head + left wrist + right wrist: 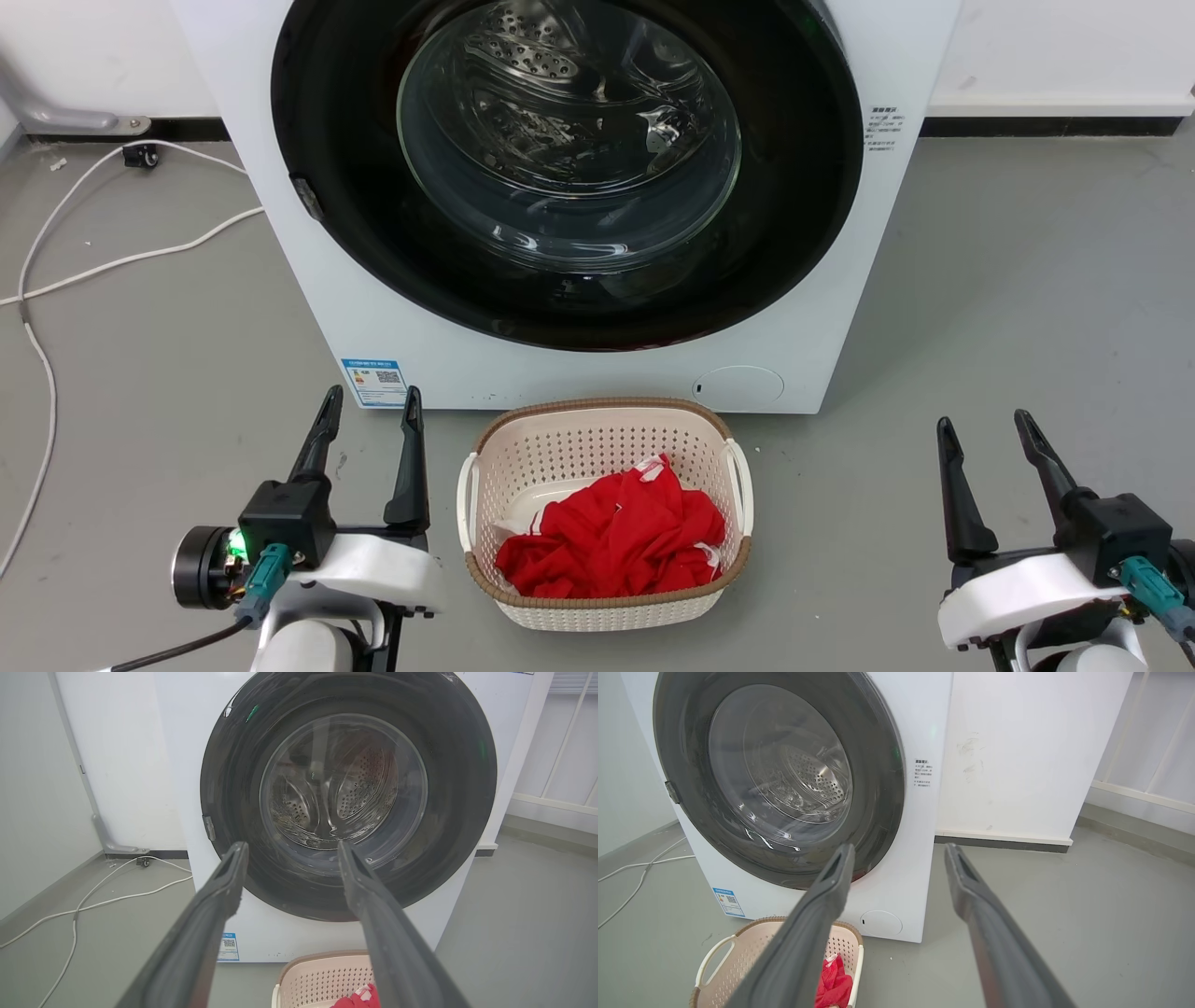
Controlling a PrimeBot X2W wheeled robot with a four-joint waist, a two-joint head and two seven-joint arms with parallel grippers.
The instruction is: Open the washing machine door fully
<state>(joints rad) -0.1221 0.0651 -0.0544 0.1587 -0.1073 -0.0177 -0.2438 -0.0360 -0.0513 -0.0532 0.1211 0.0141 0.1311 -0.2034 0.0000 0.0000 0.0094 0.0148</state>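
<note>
The white washing machine (pixel 392 308) stands ahead on the grey floor. Its round glossy black washing machine door (pixel 794 215) lies flat against the front, closed, with a clear glass bowl at centre showing the steel drum. A small latch piece (pixel 306 198) sits on the door's left rim. My left gripper (pixel 372 401) is open at the lower left, short of the machine. My right gripper (pixel 985 427) is open at the lower right, farther from it. In the wrist views the door (pixel 224 788) (pixel 882 765) lies beyond the open left gripper (pixel 290 848) and right gripper (pixel 899 851).
A cream laundry basket (pixel 597 431) with red cloth (pixel 616 541) stands on the floor just before the machine, between my arms. White cables (pixel 112 266) trail across the floor at left. A white wall (pixel 1017 742) runs behind and to the right.
</note>
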